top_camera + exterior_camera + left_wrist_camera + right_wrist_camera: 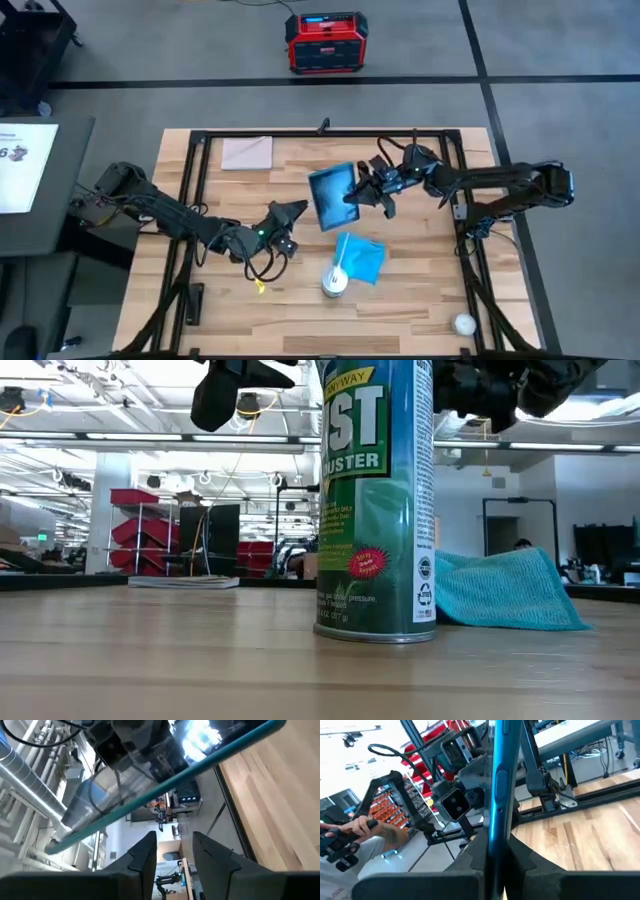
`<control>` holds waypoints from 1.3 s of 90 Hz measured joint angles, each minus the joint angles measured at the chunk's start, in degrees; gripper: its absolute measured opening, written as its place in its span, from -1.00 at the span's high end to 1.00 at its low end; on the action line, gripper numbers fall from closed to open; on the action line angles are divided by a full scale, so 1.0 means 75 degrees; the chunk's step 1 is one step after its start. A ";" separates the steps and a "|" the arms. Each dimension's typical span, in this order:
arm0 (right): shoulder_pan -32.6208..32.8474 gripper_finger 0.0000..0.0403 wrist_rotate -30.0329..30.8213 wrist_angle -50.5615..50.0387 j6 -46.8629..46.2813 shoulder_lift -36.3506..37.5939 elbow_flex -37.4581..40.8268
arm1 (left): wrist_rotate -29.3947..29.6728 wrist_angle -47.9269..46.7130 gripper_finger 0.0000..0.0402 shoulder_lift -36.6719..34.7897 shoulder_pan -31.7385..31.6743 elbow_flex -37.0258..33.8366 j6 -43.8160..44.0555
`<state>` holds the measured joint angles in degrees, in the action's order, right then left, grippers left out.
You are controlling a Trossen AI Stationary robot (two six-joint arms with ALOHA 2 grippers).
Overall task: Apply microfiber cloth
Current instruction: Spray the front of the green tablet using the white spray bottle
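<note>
A: From above, where is the bright sky-blue microfiber cloth [362, 257]?

B: Crumpled on the wooden table [420, 290], touching the upright spray can [336, 281]. The right gripper [362, 192] clamps the edge of a rigid dark teal tablet [331, 195], held above the table. The left gripper [290, 212] sits just beside that tablet, fingers apart. A pale grey-beige square sheet [247, 152] lies near the far edge.

A: At table height?

B: The green can [377, 500] stands in front, the cloth [500, 592] heaped behind it.

A: Left wrist?

B: Two dark fingers [145, 857] spread, nothing between; the tablet's teal edge [165, 782] crosses beyond.

A: Right wrist?

B: Fingers [520, 851] pinch the tablet [499, 785] edge-on. A person's hand [362, 826] shows beyond the table.
</note>
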<state>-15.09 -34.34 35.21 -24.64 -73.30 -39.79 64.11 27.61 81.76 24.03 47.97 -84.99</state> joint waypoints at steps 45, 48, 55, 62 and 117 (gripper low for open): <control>0.0086 0.94 0.0885 -0.1817 0.1362 0.0963 0.0000 | 0.0665 0.0055 0.78 0.0000 -0.0283 0.0000 0.0755; 0.0116 0.94 0.0975 -0.1945 0.1522 0.1084 0.0000 | 0.0663 0.0059 0.84 -0.0025 -0.0243 0.0000 0.0904; 0.0182 0.94 0.1147 -0.2232 0.1854 0.1370 0.0000 | 0.0652 0.0061 0.95 -0.0121 -0.0158 0.0003 0.1371; 0.0250 0.94 0.1326 -0.2637 0.2127 0.1653 0.0000 | 0.0549 0.0055 0.98 -0.0280 -0.0105 0.0006 0.1951; 0.1232 0.94 0.3865 -0.3935 0.3094 0.3535 0.0793 | -0.1131 -0.2011 1.00 -0.1391 0.0087 0.0012 0.5939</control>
<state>-5.85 -5.35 5.70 -1.43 -46.79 -33.84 55.63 12.54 71.32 24.69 48.05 -40.45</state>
